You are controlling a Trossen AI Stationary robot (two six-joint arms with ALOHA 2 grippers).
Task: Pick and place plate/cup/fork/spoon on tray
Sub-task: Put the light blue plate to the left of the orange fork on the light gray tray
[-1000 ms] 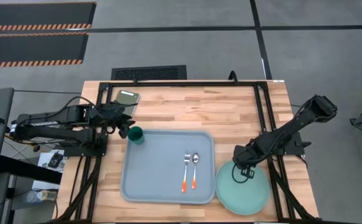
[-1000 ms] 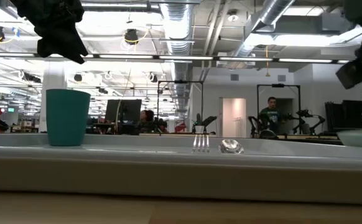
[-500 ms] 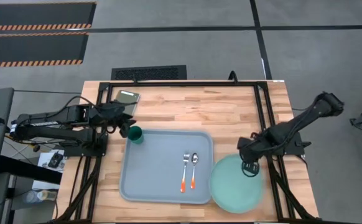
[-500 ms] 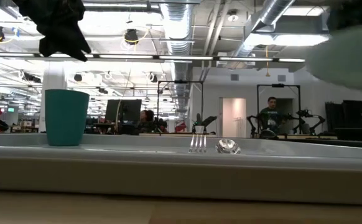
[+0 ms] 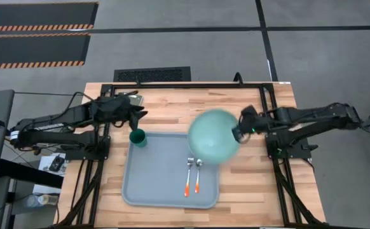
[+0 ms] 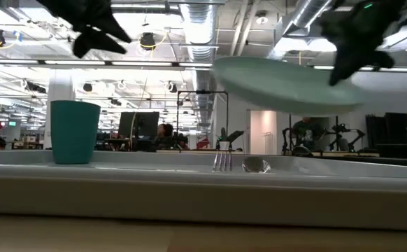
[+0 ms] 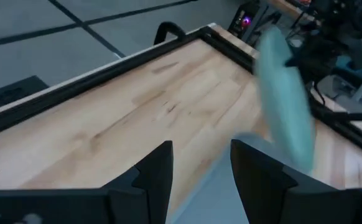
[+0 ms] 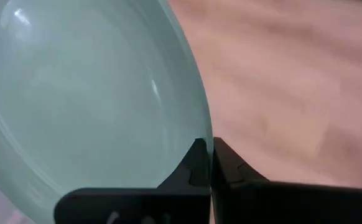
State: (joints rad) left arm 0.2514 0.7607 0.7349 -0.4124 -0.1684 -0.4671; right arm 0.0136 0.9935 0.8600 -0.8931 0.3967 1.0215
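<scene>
The mint-green plate (image 5: 212, 135) hangs in the air over the far right corner of the grey-blue tray (image 5: 153, 181), with my right gripper (image 5: 239, 131) shut on its rim. The dark teal cup (image 5: 137, 137) stands upright in the tray's far left corner. The fork (image 5: 189, 176) and the spoon (image 5: 198, 173) lie side by side on the tray's right half, orange handles toward the near edge. My left gripper (image 5: 137, 115) hovers open just beyond the cup with nothing between its fingers (image 7: 158, 168). My right gripper pinches the plate's rim (image 8: 201, 134) on the plate's right side between its two shut fingers, one on the inner face and one on the outer. The fingers come from the table's right, slanting down. The plate is lifted clear of tray and table, tilted, its left side higher than its right.
A small olive pad (image 5: 131, 97) lies at the table's far left, partly under my left arm. Black frame rails (image 5: 266, 108) run along the table's edges. Bare wood shows to the right of the tray (image 5: 248, 184). People stand in the room beyond the table (image 6: 305, 129).
My right gripper has lifted the plate off the table beside the tray's near right corner and carried it up, toward the far edge and leftward, rolling as it went; the plate now hangs clear over the tray's far right corner. My left gripper has drawn up and away from the cup.
</scene>
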